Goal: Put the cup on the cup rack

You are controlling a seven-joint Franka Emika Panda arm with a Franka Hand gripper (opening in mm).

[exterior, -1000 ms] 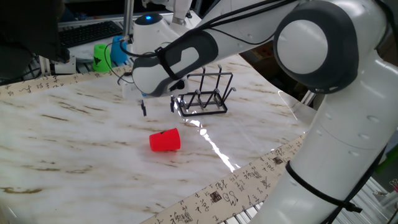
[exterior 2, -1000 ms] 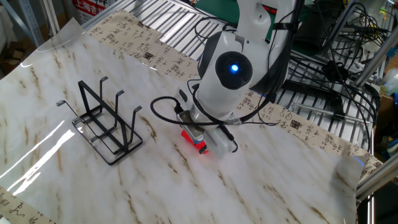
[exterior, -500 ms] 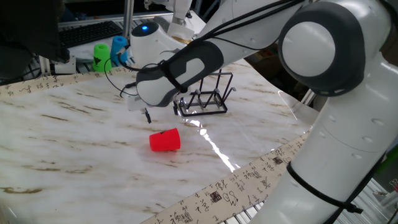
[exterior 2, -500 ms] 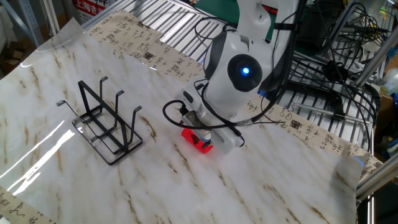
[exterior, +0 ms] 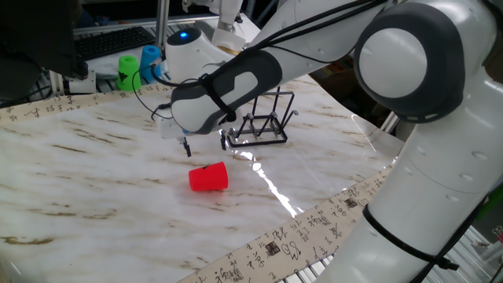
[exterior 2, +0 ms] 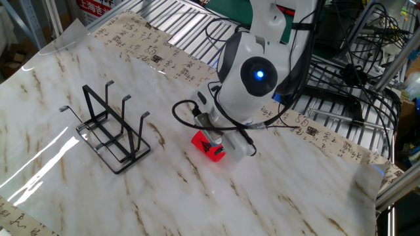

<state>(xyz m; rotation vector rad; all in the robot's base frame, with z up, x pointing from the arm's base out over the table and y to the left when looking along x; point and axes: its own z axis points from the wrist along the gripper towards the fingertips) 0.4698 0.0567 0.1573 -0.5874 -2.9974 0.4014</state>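
Above the cup [exterior: 208,178] | jaws [exterior: 204,144] spread open, lowered slightly | cup rack [exterior: 259,123] unmoved

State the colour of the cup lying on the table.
Bright red. The cup shows best in the fixed view where the arm enters from the right.
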